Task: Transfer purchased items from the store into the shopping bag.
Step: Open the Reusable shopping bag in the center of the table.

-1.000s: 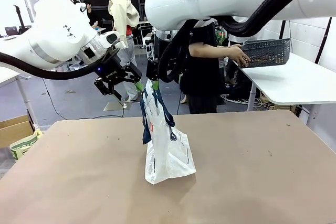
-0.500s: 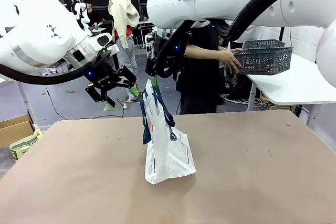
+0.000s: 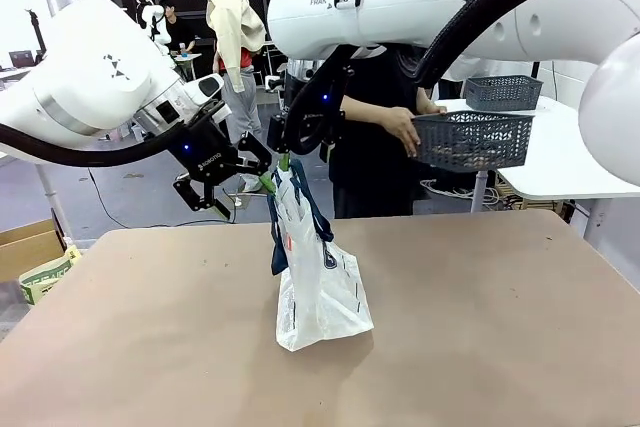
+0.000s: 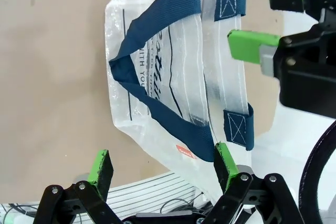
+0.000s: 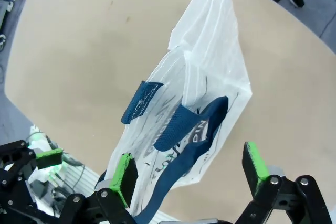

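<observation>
The shopping bag (image 3: 318, 277) stands upright mid-table, translucent white with navy handles (image 3: 278, 227). My left gripper (image 3: 245, 194) hovers open just left of the bag's top; in the left wrist view one green pad (image 4: 223, 160) lies against the bag (image 4: 157, 77). My right gripper (image 3: 288, 159) hangs open right above the top edge; in its wrist view the bag (image 5: 207, 87) and a navy handle (image 5: 181, 145) run between the spread fingers (image 5: 253, 160). A person holds the dark lattice basket (image 3: 470, 139) in the air behind the table. Its contents are too dim to make out.
A second dark basket (image 3: 505, 92) sits on the white side table (image 3: 570, 162) at the right. A cardboard box (image 3: 28, 245) stands on the floor at the left. The brown table (image 3: 480, 327) stretches bare around the bag.
The person lifted the basket off the side table and carried it left and lower, toward my table. My left gripper swung away left, then came back to the bag's top.
</observation>
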Available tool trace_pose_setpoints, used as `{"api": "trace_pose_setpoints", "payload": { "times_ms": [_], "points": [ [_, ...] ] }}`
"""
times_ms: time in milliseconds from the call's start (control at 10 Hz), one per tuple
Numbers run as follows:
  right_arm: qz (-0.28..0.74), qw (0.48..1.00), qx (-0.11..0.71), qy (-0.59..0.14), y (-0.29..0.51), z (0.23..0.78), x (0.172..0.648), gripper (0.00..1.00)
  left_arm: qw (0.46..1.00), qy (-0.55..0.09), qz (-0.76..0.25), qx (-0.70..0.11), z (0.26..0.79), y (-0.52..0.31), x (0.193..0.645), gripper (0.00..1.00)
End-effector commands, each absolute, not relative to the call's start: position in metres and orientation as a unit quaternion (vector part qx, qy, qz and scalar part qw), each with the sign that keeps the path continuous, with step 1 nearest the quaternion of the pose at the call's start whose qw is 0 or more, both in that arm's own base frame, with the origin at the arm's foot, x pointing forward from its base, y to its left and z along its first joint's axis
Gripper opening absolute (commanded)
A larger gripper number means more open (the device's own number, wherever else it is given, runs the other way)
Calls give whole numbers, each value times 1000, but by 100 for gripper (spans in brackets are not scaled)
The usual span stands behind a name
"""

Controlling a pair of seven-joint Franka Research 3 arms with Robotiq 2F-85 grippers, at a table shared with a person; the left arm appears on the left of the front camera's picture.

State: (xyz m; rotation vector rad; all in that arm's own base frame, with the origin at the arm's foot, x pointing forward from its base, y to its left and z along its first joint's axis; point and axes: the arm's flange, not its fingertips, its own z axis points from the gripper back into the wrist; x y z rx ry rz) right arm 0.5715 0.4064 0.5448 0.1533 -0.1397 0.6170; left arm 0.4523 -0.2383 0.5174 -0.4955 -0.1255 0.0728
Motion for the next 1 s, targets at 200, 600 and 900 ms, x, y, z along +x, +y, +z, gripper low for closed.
{"api": "trace_pose_setpoints", "payload": {
  "times_ms": [200,600,900],
  "points": [
    [286,955,65,-42,411,539,578,100,960,-52,70,-265,510,-251,465,100],
    [285,955,74,-37,410,538,578,100,951,-72,97,-285,519,-245,470,100],
    [284,955,73,-32,409,536,578,100,952,-72,92,-284,521,-244,468,100]
  ]
}}
